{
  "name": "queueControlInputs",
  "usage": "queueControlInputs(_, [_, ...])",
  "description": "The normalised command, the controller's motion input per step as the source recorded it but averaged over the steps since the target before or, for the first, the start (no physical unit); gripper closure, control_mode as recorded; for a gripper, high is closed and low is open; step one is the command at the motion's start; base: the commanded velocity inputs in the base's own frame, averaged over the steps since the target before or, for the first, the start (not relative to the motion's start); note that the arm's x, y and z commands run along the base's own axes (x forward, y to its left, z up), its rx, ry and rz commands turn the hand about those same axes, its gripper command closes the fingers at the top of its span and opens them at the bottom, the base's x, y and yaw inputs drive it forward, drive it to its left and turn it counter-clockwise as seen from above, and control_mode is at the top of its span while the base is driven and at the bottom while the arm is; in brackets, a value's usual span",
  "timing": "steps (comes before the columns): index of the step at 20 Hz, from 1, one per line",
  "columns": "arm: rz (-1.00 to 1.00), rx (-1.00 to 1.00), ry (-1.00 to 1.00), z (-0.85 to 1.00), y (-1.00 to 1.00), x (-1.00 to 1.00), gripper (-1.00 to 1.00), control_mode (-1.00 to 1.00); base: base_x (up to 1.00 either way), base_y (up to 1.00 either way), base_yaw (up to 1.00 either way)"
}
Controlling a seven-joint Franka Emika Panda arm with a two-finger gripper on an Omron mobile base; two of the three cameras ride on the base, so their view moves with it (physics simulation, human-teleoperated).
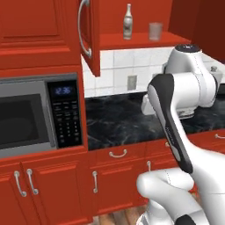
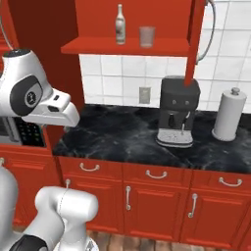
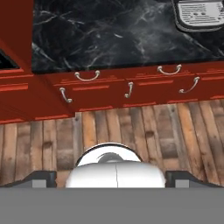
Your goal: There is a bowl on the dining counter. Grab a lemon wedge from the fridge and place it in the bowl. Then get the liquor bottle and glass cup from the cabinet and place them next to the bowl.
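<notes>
reaching up for the liquor bottle (image 1: 128, 21) looks like the step in hand: it stands on the open cabinet (image 2: 128, 46) shelf at the top of the right base view, with the glass cup (image 2: 146, 36) just beside it to the right. the gripper (image 3: 112, 176), low in the hand view, points down at the floor with its jaws spread wide and empty. judged from here, it should rise level with the shelf, stay clear of the open door (image 1: 90, 37), and close on the bottle's body without nudging the cup.

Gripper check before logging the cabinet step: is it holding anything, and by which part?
Nothing is held. The gripper is open, pointing at the wooden floor; the bottle and glass cup stand on the cabinet shelf.
</notes>
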Motion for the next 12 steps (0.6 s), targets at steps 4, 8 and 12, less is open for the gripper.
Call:
queueControlInputs(4, [0.0, 0.0, 0.0, 0.0, 0.0, 0.0, -1.0, 1.0, 0.85, -0.33, 0.22])
queueControlInputs(8, [0.0, 0.0, 0.0, 0.0, 0.0, 0.0, -1.0, 1.0, 0.91, -0.12, 0.22])
queueControlInputs(12, [0.0, 0.0, 0.0, 0.0, 0.0, 0.0, -1.0, 1.0, 0.77, -0.34, 0.22])
